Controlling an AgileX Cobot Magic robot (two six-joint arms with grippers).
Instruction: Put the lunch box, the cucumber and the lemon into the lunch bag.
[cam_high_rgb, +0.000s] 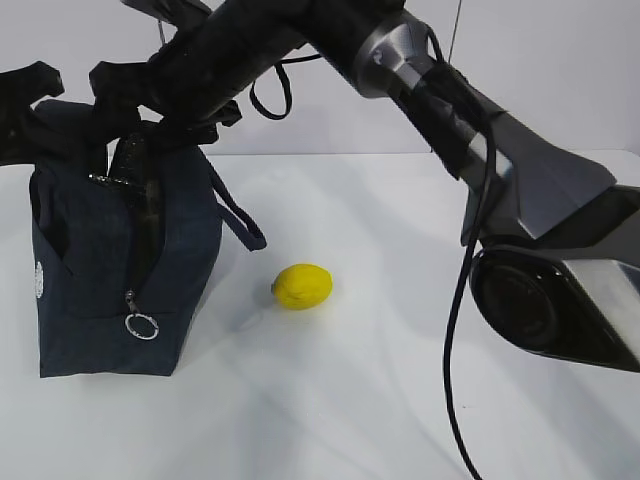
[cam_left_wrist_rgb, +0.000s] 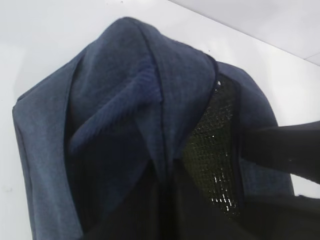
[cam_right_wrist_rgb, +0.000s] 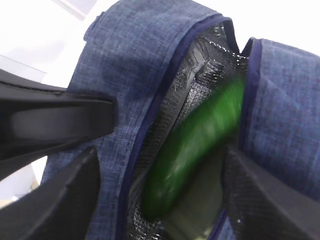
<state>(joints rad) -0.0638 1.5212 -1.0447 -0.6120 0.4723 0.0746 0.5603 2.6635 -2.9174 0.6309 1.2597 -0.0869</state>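
Note:
The navy lunch bag (cam_high_rgb: 90, 270) stands at the left with its top unzipped. My left gripper (cam_high_rgb: 30, 95) is shut on the bag's fabric rim (cam_left_wrist_rgb: 125, 100) and holds it up. My right gripper (cam_right_wrist_rgb: 165, 200) hovers open over the bag's mouth (cam_right_wrist_rgb: 200, 55). One finger (cam_right_wrist_rgb: 75, 200) is outside the wall. The dark green cucumber (cam_right_wrist_rgb: 200, 145), blurred, lies loose in the silver-lined opening between the jaws. A pale green surface (cam_right_wrist_rgb: 202, 212) under it looks like the lunch box lid. The yellow lemon (cam_high_rgb: 302, 286) rests on the table to the right of the bag.
The bag's silver ring pull (cam_high_rgb: 141, 325) hangs low on its front, and a handle loop (cam_high_rgb: 240, 215) droops toward the lemon. The right arm's base (cam_high_rgb: 560, 290) fills the right side. White table (cam_high_rgb: 330, 400) lies in front.

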